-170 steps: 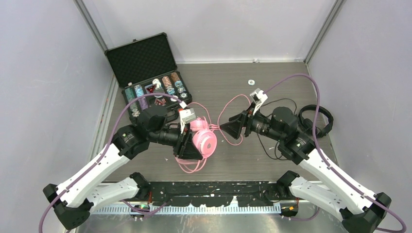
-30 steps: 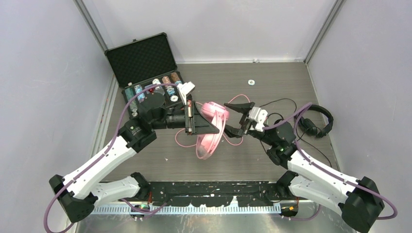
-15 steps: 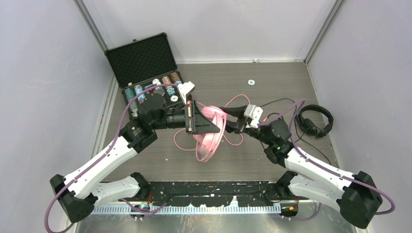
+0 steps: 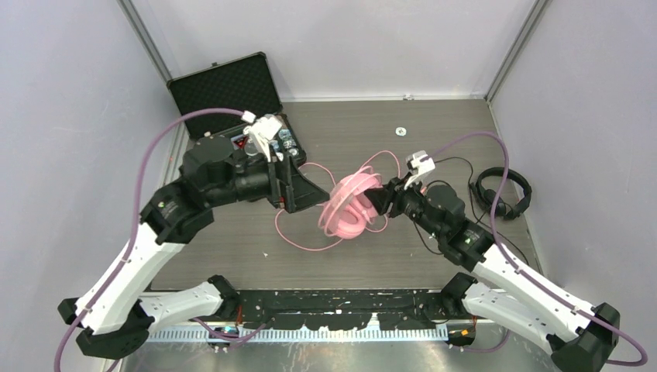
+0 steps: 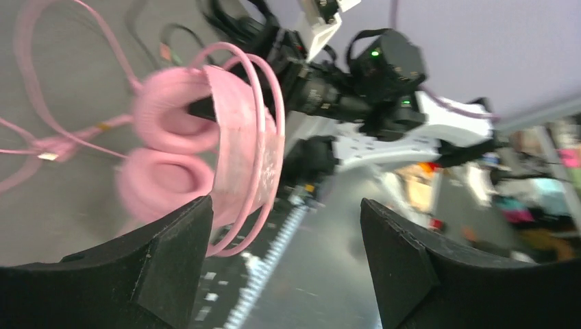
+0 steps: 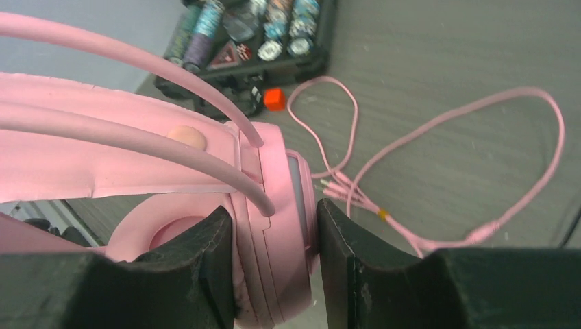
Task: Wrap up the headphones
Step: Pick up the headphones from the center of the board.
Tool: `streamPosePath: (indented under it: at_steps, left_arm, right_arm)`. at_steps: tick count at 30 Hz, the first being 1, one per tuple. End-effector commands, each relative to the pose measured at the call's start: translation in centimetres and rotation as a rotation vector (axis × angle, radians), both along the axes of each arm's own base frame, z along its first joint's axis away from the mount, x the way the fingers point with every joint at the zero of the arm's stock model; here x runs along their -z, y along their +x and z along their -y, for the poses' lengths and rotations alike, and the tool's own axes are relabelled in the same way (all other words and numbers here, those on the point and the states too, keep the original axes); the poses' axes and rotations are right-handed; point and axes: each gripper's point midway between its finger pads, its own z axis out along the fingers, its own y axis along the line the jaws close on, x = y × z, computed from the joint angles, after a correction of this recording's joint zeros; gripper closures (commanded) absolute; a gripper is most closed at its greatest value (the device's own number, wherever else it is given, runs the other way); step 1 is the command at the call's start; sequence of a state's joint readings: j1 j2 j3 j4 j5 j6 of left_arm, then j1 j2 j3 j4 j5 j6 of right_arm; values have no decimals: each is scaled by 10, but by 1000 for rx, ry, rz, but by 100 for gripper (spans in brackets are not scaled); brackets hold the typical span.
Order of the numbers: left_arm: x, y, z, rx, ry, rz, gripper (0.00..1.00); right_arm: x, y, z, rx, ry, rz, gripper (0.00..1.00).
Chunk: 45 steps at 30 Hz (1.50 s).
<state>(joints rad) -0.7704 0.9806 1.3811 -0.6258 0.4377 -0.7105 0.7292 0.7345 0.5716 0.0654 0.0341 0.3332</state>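
The pink headphones (image 4: 347, 208) hang above the table's middle, with their own twin hoops arching over the headband (image 6: 103, 147). My right gripper (image 4: 378, 203) is shut on one pink earcup (image 6: 274, 199), a finger on each side of it. My left gripper (image 4: 308, 191) stands open just left of the headset, apart from it, with nothing between its fingers; in the left wrist view the pink headphones (image 5: 205, 130) sit ahead of the left finger. The loose pink cable (image 4: 298, 232) loops on the table below. The black headphones (image 4: 503, 194) lie at the right edge with their thin cable.
An open black case (image 4: 225, 93) holding poker chips (image 6: 274, 27) stands at the back left, close behind my left arm. A small white disc (image 4: 400, 131) lies at the back. Grey walls close in the table on three sides.
My left gripper opened, let go of the pink headphones and drew back to the left. The right gripper closed on an earcup and now carries the headset alone, shifted slightly right.
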Motion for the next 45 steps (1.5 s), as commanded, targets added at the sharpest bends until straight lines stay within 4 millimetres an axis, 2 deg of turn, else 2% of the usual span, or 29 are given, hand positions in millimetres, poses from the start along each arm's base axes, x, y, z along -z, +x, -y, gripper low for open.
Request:
streamPosePath:
  at_steps: [1,5,9,13,20,26,36,45]
  left_arm:
    - [33,29,-46,-113,359,237,19]
    - [40,52,-65,-158,541,340,19]
    - [44,71,-66,-180,642,431,19]
    - [44,82,-46,-164,673,508,19]
    - [59,101,-1,-128,821,616,19]
    - [72,118,22,-149,901,663,20]
    - [79,136,39,-180,911,731,32]
    - [108,135,35,-158,968,709,40]
  right_arm:
    - [-2,0,15,169,43,-306,100]
    - [19,-7,14,241,33,-535,100]
    - [16,-9,4,257,107,-631,100]
    - [13,-4,4,287,122,-643,100]
    - [19,-1,2,302,103,-668,100]
    - [20,-2,1,300,118,-669,100]
    - [20,-3,3,300,123,-662,100]
    - [23,-1,0,300,139,-670,100]
